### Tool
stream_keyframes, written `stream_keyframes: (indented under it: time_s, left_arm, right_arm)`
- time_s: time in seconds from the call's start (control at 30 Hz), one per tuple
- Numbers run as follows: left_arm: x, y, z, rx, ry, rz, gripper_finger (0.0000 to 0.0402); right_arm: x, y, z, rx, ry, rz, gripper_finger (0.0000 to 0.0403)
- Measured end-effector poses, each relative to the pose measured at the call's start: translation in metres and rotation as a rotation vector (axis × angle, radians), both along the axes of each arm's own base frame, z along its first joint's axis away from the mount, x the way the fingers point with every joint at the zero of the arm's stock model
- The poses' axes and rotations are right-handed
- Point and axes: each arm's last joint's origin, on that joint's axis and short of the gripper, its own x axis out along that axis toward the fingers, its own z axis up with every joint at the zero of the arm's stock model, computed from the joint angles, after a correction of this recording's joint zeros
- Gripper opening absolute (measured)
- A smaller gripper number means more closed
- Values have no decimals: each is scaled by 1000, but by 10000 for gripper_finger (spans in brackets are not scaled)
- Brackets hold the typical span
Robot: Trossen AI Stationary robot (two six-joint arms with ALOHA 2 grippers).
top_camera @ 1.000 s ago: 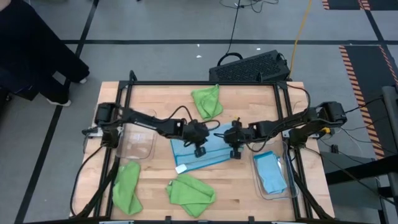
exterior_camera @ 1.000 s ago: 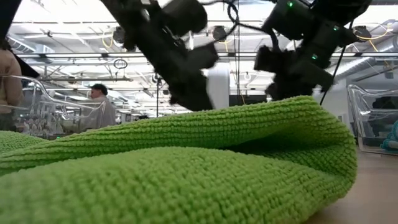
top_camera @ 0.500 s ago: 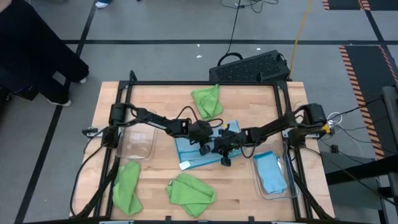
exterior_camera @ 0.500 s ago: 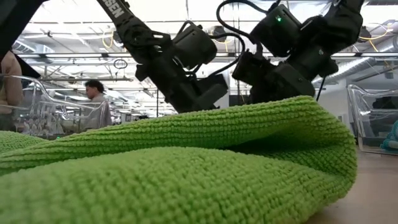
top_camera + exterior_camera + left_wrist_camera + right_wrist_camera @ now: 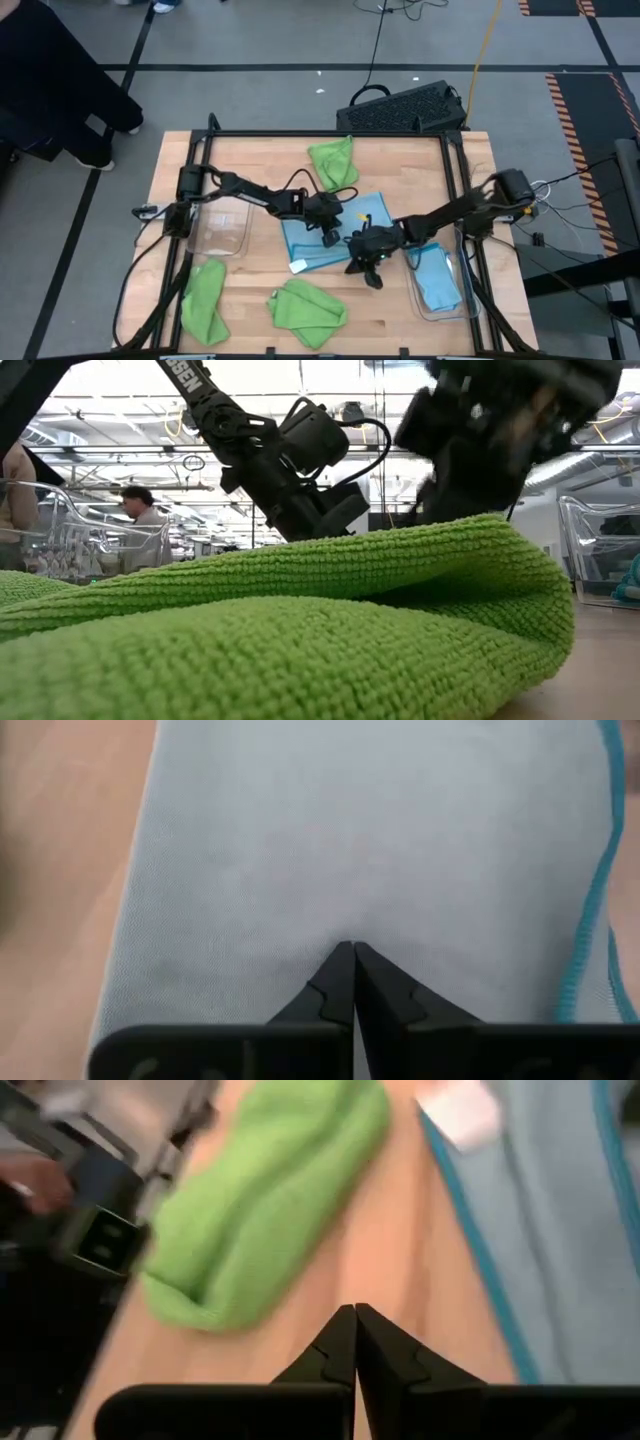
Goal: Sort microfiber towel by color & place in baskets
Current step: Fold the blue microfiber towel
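Towel of light blue (image 5: pixel 335 235) lies spread flat at the middle of the table (image 5: pixel 255 155), its long axis slanting from the white tag (image 5: pixel 297 267) at the near left corner up toward the far right. My left claw (image 5: pixel 328 238) presses on it, fingers together, holding nothing. My right claw (image 5: pixel 374 278) hangs off its near edge, pinched empty.

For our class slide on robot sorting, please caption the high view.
Two dark arms meet over a flat light blue microfiber towel mid-table; three lime green cloths lie around it.
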Motion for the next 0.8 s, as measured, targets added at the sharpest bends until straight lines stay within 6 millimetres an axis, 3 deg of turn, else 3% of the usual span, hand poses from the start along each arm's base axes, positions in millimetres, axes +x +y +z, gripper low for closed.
stream_keyframes:
  time_s: [0.17,0.27,0.37,0.6,0.8]
  left_arm:
    - [0,1,0,-33,-1,53,3]
    - [0,0,0,-58,-1,86,8]
    - [0,-4,0,-70,-2,115,12]
    - [0,-12,-1,-79,1,124,7]
    - [0,-13,-1,-113,-3,151,10]
  right_arm:
    - [-10,7,13,-235,-62,-71,0]
    - [-11,0,4,-436,-24,-181,0]
    - [-10,-11,-8,-516,33,-284,0]
    - [-5,-14,-25,-470,79,-325,0]
    - [-5,0,-28,-90,165,-105,0]
